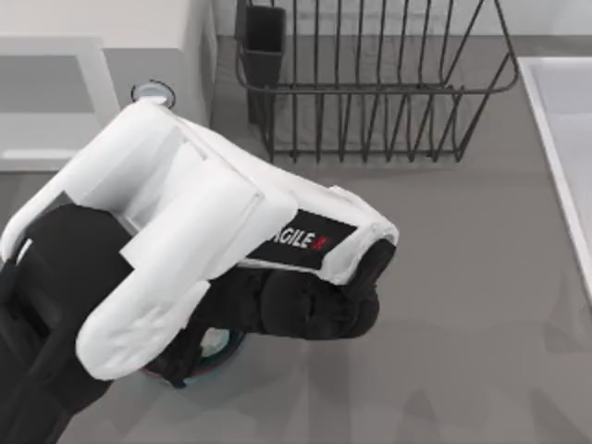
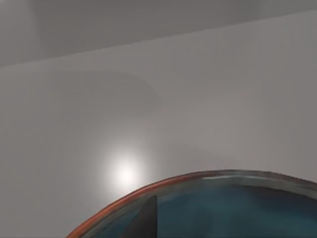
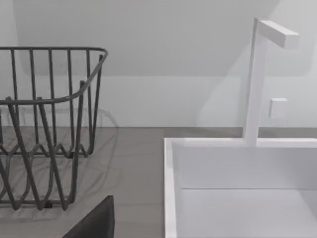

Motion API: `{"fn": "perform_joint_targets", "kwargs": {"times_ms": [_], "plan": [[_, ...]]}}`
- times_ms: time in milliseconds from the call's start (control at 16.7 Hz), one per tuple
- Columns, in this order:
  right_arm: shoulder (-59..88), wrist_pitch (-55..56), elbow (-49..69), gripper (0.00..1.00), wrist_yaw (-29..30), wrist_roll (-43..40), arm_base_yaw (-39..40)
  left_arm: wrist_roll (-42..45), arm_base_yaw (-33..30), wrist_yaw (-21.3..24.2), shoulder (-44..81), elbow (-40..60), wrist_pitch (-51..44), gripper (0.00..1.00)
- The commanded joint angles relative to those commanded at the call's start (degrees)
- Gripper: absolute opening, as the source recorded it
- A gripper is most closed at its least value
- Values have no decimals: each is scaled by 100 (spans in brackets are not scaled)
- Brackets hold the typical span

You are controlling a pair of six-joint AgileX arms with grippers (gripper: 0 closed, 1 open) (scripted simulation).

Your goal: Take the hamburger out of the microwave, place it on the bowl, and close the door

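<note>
The left arm (image 1: 185, 250) hangs over the bowl (image 1: 227, 347) at the surface's (image 1: 462, 277) near left. The left wrist view shows one dark finger (image 2: 146, 220) over the bowl's (image 2: 223, 203) teal inside; whether the fingers are parted I cannot tell. The microwave (image 1: 102, 55) stands at far left.

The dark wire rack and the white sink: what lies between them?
A bare strip of grey tabletop separates the dark wire rack from the white sink, in the right wrist view.
</note>
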Motion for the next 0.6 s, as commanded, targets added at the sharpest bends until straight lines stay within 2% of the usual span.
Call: {"fn": "perform_joint_targets", "kwargs": {"times_ms": [480,600], "plan": [[0,0,0,100,0,0,0,0,0,0,0,0,0,100],[0,0,0,100,0,0,0,-253,-69,-123,-298,14,-77,100]]}}
